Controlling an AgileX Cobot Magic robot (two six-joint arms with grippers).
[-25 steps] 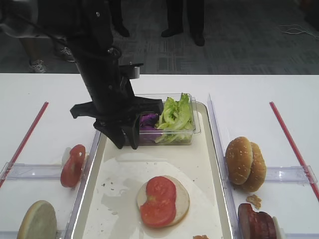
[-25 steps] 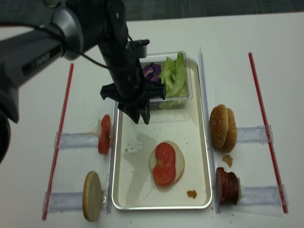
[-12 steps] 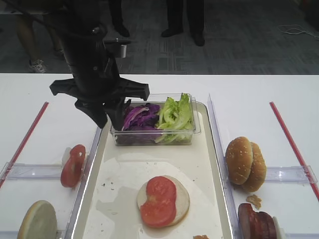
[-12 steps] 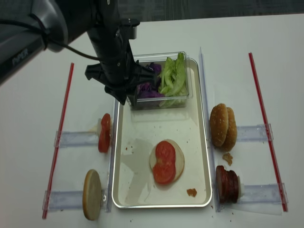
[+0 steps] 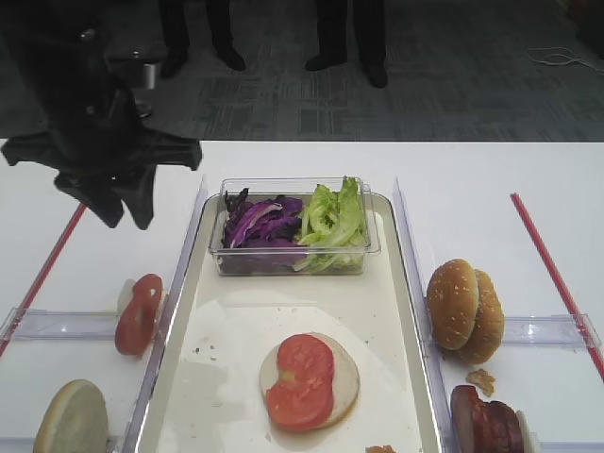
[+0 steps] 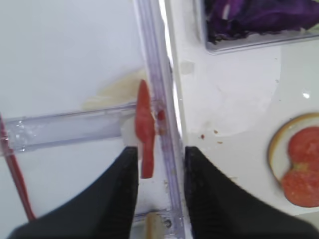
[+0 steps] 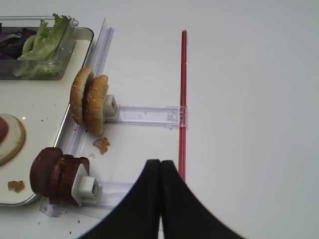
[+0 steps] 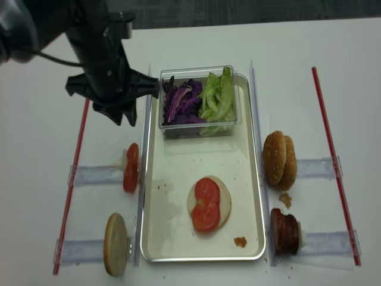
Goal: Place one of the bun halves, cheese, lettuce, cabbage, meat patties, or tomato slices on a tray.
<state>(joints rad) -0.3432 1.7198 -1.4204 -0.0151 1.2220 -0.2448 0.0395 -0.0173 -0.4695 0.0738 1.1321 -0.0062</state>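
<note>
My left gripper (image 5: 118, 215) (image 8: 122, 118) (image 6: 159, 155) hangs open and empty over the table left of the tray (image 5: 245, 311) (image 8: 172, 167). Straight below it, tomato slices (image 6: 144, 128) (image 5: 139, 311) (image 8: 131, 168) stand on edge in a clear rack. A pale bun half (image 5: 347, 377) (image 8: 221, 205) lies on the tray with two tomato slices (image 5: 302, 377) on top. Cabbage (image 5: 260, 222) and lettuce (image 5: 332, 217) fill a clear tub (image 8: 199, 130). Sesame buns (image 7: 89, 101) (image 5: 464, 310) and meat patties (image 7: 55, 174) (image 8: 284, 231) stand right of the tray. My right gripper (image 7: 160, 163) is slightly open, empty. Cheese is out of view.
Another bun half (image 5: 71, 420) (image 8: 115, 244) stands at the front left. Red strips (image 5: 42, 274) (image 7: 183, 99) run along both sides of the table. Crumbs (image 7: 102, 145) lie near the patties and a scrap (image 8: 240, 242) on the tray. People's legs stand behind the table.
My left gripper has swung left, from over the tub and the tray's far end to above the table left of the tray. It stays open and empty.
</note>
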